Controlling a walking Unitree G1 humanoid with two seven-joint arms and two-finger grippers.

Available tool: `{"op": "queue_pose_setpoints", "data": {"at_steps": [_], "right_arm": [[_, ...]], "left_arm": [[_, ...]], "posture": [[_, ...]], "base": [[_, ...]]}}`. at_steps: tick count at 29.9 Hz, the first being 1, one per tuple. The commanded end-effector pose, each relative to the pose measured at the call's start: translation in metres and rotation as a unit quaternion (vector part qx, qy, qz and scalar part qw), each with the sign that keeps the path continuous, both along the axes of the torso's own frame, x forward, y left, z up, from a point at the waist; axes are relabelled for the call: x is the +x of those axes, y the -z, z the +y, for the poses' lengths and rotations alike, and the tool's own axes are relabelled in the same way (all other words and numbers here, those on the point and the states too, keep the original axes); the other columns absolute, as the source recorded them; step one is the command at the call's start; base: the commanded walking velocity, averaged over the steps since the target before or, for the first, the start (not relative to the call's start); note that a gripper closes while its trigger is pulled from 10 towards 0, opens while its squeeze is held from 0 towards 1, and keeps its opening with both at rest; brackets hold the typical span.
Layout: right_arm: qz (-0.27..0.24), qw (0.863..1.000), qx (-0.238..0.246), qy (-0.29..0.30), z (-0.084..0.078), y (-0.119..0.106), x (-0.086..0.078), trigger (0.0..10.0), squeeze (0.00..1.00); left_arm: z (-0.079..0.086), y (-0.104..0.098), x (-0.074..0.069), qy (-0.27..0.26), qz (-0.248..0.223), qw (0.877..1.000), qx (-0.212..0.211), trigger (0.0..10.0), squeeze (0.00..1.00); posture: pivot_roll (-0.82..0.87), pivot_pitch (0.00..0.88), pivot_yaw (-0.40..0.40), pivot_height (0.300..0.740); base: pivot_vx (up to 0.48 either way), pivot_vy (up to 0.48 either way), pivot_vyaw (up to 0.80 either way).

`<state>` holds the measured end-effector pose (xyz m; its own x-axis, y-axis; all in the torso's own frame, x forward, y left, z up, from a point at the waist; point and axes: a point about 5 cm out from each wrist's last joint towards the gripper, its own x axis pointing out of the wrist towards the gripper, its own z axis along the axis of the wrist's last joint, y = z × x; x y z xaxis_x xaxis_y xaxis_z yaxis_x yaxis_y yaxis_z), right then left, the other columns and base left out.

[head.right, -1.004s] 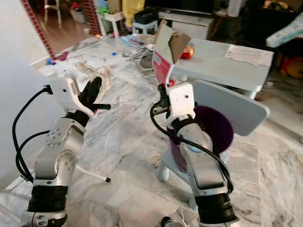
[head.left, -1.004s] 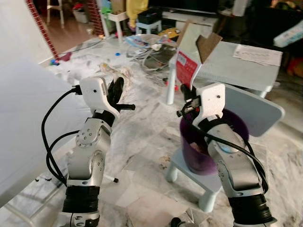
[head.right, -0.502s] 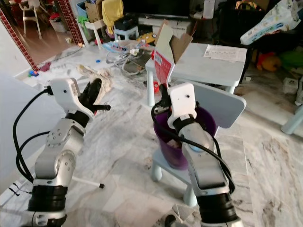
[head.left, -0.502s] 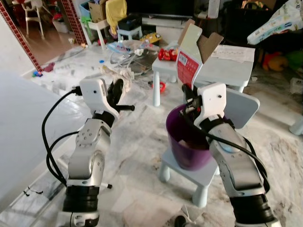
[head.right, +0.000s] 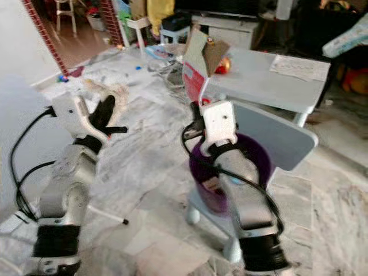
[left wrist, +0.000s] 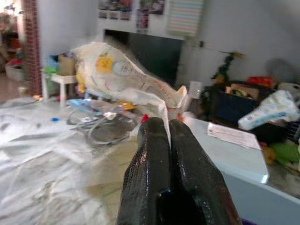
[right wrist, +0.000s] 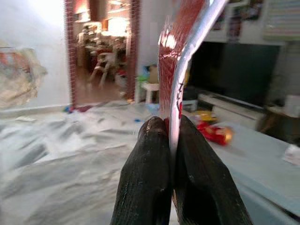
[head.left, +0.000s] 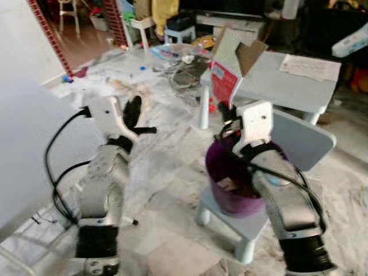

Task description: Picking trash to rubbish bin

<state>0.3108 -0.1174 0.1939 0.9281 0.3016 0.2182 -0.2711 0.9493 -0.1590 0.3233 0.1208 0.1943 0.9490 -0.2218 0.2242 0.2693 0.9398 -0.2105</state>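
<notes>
The right gripper (right wrist: 169, 125) is pinching the lower edge of a red-and-white carton (head.left: 227, 72), holding it upright above the purple bin (head.left: 230, 184), which is sitting on a small pale chair (head.left: 299, 144). The left gripper (left wrist: 168, 129) is clamping a crumpled printed wrapper (left wrist: 123, 77), raised over the marble floor (head.left: 167, 167), well apart from the bin.
</notes>
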Motion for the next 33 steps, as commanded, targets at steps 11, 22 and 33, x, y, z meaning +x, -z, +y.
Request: {"op": "queue_pose_setpoints", "data": {"at_steps": [11,22,33], "right_arm": [[0.007,1.0,-0.001,0.004,0.006,0.002,0.0,10.0,0.0],[0.012,1.0,0.001,0.017,0.002,0.003,0.002,10.0,0.0],[0.015,1.0,0.005,0.022,0.001,0.004,0.001,10.0,0.0]], "left_arm": [[0.012,0.002,0.002,-0.017,0.005,1.0,0.011,10.0,0.0],[0.014,0.004,0.003,-0.017,0.007,0.999,0.026,10.0,0.0],[0.013,0.007,0.003,-0.014,0.015,0.999,0.027,10.0,0.0]], "posture": [[-0.07,0.056,0.084,0.74],[-0.07,0.059,0.089,0.74],[-0.07,0.061,0.09,0.74]], "base": [[0.0,0.0,0.0],[0.0,0.0,-0.08],[0.105,0.0,-0.13]]}}
